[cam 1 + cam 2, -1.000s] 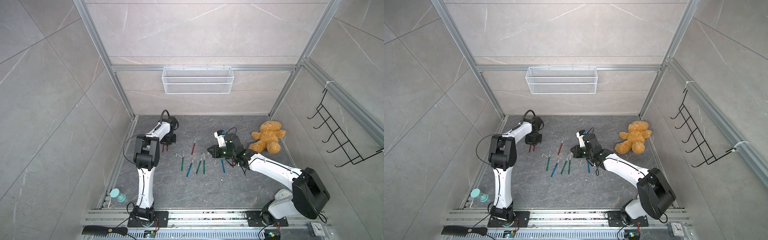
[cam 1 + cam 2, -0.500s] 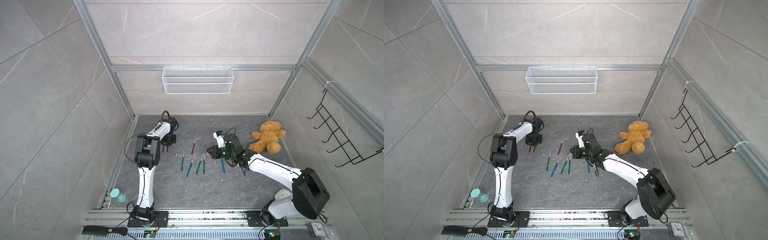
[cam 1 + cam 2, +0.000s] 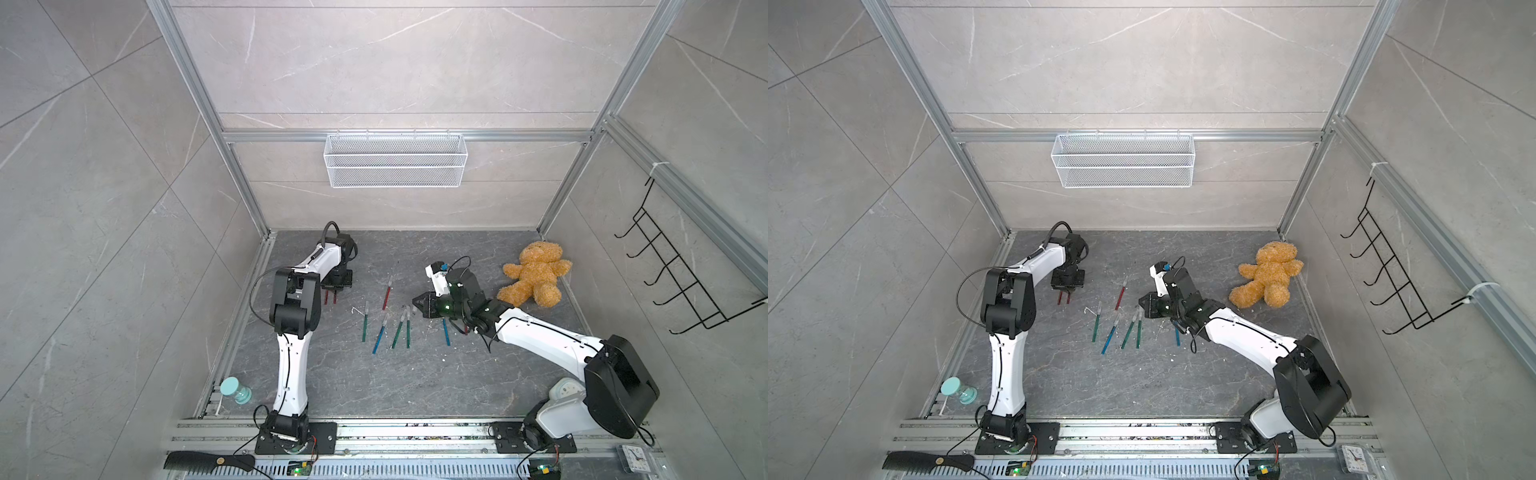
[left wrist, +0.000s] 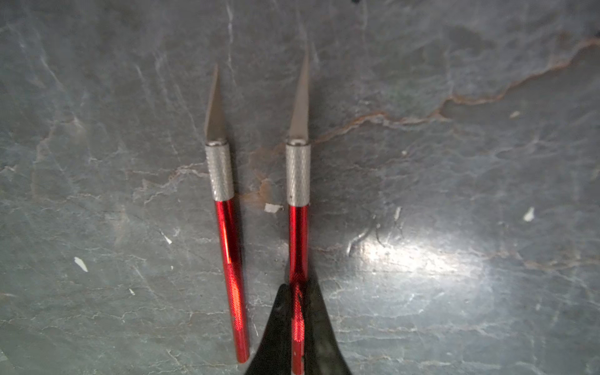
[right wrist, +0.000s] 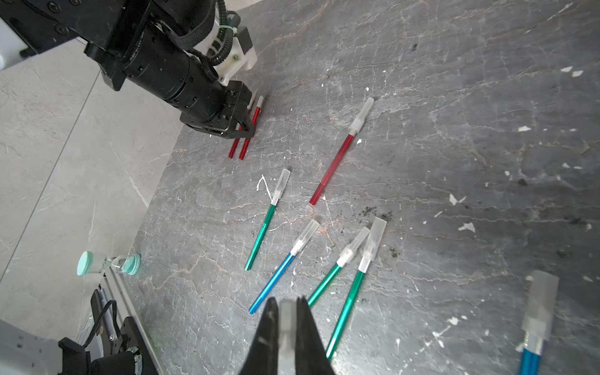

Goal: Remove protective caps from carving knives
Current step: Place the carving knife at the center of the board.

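A dark stone table holds two robot arms and a scatter of pen-like craft knives. The left tool is clenched on the handle of a bare red knife. This knife appears to lie flat on the table, just beside and parallel to a second bare red knife. The two do not touch, and both blades point the same way. The right tool is clenched on a loose cap and hovers above the table near the middle of the knives.

The step looks like setting the stripped knife down and getting rid of the cap. To do it well, the left tool should let go only once the handle rests fully on the table. It should then lift straight up, so the knife neither rolls into its neighbour nor swings its exposed blade. The right tool should drop the cap on bare table, away from the waiting knives, so it is not mistaken for one not yet removed.

Six knives plainly still wear caps:
- a capped red knife
- a green knife
- a blue knife
- a pair of green knives lying close together
- a second blue knife, nearest the right arm

Each has a slim, shiny coloured handle, a knurled silver collar and a frosted, greyish-clear sleeve over the blade. The bare blades are narrow, grey and sharply pointed. Nine knives can be counted, one of them just a red handle partly hidden under the right arm; any others are hidden.
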### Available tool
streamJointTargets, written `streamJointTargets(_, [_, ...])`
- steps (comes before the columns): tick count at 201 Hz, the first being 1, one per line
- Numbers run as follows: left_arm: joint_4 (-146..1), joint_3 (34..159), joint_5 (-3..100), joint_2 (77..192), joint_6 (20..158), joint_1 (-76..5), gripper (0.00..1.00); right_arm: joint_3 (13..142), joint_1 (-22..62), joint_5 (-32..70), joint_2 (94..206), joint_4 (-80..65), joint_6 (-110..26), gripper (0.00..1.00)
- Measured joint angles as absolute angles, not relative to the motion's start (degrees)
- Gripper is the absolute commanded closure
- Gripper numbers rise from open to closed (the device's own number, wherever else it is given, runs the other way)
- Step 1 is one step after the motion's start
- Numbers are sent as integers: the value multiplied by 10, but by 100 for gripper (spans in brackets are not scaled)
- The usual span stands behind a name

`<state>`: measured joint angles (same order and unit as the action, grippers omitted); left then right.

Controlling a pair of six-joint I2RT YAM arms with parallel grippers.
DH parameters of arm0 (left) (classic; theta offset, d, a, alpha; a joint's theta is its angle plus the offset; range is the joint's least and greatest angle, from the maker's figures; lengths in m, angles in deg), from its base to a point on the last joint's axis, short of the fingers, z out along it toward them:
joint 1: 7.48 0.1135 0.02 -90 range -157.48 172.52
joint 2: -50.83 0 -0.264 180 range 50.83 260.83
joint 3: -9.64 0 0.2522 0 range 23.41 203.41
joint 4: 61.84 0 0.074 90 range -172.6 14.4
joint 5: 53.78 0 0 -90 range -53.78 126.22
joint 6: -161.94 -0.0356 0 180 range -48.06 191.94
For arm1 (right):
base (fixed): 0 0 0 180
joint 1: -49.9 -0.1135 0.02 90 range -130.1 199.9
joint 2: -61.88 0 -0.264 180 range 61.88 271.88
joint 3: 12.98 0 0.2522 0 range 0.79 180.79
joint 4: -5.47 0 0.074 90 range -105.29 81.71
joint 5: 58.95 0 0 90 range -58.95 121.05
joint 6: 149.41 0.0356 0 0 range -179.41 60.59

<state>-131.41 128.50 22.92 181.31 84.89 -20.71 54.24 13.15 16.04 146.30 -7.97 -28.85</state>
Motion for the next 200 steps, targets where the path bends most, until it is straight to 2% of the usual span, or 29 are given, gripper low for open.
streamJointTargets(37, [-1316, 1285, 228, 1813, 849, -207, 78, 542, 131, 160, 1463, -80, -288, 100])
streamJointTargets(106, [-1319, 1286, 228, 1812, 849, -207, 74, 542, 129, 161, 1464, -80, -289, 100])
streamJointTargets(137, [-1321, 1286, 231, 1799, 849, -208, 69, 542, 128, 161, 1466, -80, -291, 100])
streamJointTargets(163, [-1320, 1280, 234, 1752, 850, -210, 59, 543, 128, 171, 1467, -85, -297, 100])
streamJointTargets(200, [-1308, 1236, 246, 1620, 861, -217, 41, 570, 128, 202, 1481, -125, -310, 100])
